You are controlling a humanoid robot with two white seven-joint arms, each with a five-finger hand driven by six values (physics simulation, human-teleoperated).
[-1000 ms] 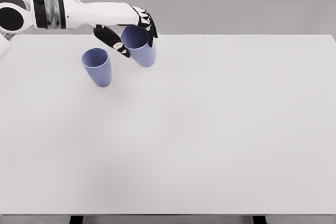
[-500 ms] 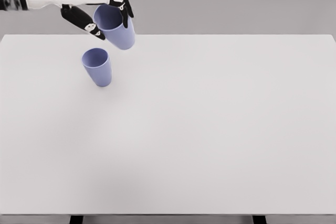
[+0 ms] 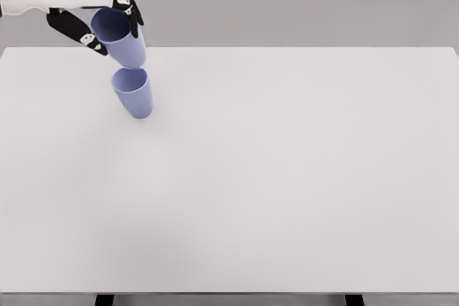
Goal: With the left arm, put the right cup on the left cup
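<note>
Two light purple cups show in the head view. One cup stands upright on the white table at the far left. The other cup hangs in the air just above it, its base almost at the standing cup's rim. My left hand is shut on this raised cup, black fingers wrapped around its upper part, the white forearm reaching in from the upper left. The right arm does not appear.
The table's far edge runs just behind the standing cup, with a grey wall beyond. Two dark table legs show at the bottom edge.
My left hand has lifted the cup off the table and carried it leftward, from beside the standing cup to right above it.
</note>
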